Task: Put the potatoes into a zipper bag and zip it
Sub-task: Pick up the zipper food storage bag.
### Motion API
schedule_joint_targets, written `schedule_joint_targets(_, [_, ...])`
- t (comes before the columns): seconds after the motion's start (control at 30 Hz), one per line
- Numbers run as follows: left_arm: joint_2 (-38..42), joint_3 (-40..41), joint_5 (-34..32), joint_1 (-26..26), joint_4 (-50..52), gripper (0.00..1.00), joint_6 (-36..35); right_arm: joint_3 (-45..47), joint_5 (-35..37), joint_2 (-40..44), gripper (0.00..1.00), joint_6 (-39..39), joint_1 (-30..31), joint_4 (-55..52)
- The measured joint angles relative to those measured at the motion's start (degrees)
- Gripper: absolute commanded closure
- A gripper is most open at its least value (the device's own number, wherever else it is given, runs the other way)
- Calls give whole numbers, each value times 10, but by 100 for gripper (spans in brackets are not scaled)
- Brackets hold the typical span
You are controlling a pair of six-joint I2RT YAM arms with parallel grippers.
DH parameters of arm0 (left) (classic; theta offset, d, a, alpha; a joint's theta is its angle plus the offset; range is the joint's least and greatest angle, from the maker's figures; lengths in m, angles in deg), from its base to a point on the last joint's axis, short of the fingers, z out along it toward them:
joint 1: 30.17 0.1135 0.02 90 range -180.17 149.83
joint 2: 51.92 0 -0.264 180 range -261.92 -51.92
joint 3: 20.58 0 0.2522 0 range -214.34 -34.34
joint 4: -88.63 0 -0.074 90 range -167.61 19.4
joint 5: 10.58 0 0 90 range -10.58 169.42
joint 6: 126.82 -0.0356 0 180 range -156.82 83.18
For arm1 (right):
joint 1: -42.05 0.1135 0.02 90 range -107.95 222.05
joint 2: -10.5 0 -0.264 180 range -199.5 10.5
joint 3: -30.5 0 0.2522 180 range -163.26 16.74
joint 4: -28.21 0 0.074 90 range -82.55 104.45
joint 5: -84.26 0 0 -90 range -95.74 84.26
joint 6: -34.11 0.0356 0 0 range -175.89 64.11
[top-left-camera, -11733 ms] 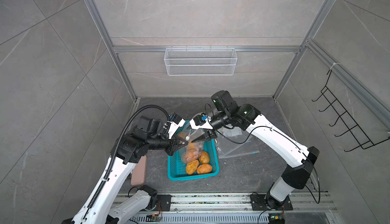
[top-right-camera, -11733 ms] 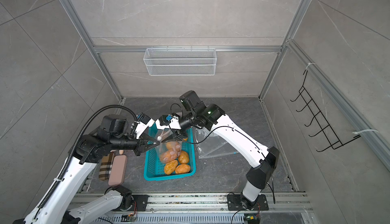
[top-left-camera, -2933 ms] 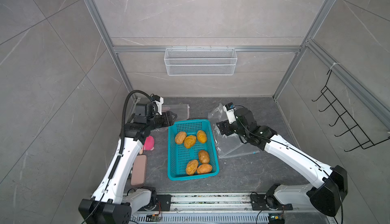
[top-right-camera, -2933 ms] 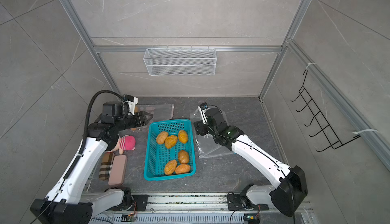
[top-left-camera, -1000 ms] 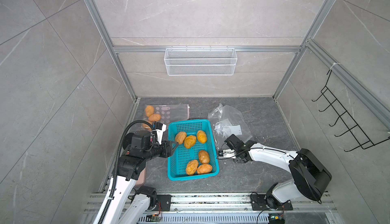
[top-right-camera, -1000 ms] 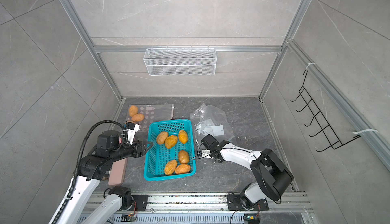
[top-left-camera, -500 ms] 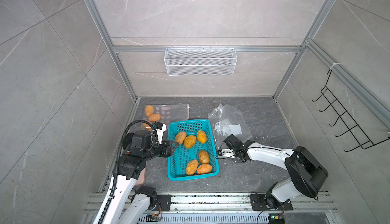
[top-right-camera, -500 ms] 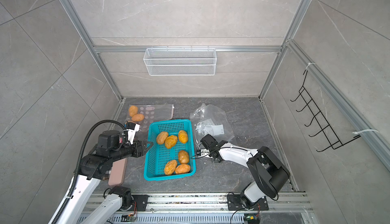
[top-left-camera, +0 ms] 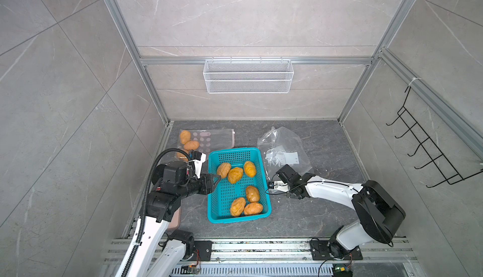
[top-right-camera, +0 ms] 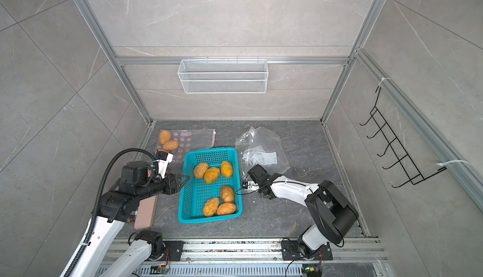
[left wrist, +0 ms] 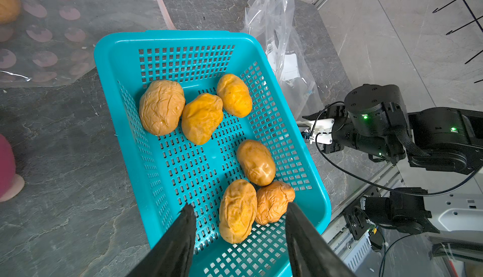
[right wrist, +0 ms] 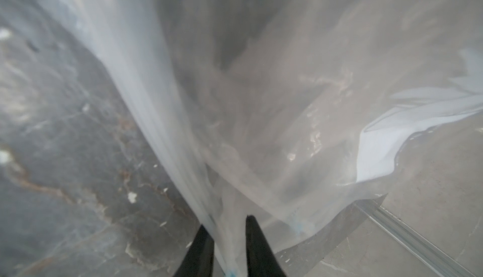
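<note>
Within the last second the right tool [right wrist: 226,222] has drawn in from a middling spread to a slim gap. In the right wrist view the edge of the clear bag [top-left-camera: 286,142] runs between its fingers. A gap still shows, so I read it as closing on the film rather than already pinching it. The left tool [left wrist: 239,206] has not changed: half spread, empty, hanging over the left rim of the teal basket [top-left-camera: 236,218] at the middle of the frame. Some seconds ago both arms held the dotted zipper bag [top-left-camera: 214,138] above that basket. Now it lies flat on the bench [top-left-camera: 326,145], left of centre, with three potatoes [top-left-camera: 235,175] inside, while six more sit loose in the basket. Whether its pink zip strip is pressed shut I cannot tell. My judgement is that one bag has been filled and set aside, and a second is being picked up for the remaining six — the film is limp and slippery, so a shallow bite on its edge could slide off. The clear bag carries a white label [top-left-camera: 290,157] and a line drawing beside it, but the print is too small to read. No brand is legible anywhere.
</note>
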Motion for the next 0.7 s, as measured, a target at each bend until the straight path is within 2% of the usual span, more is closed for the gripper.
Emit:
schedule_joint_targets(0.23, [1,0,-3,-3,0,43,0,-5,14,-29,80,15,-4,26])
schedule_joint_targets(0.4, [1,0,-7,-4,0,43,0,-9,18,-35,91,31,-4,44])
schedule_joint_targets(0.5, [1,0,-9,-5,0,43,0,-11,19,-35,100,41,-6,47])
schedule_joint_targets(0.7, [1,0,-9,-6,0,43,0,-31,15,-15,100,85,-21,42])
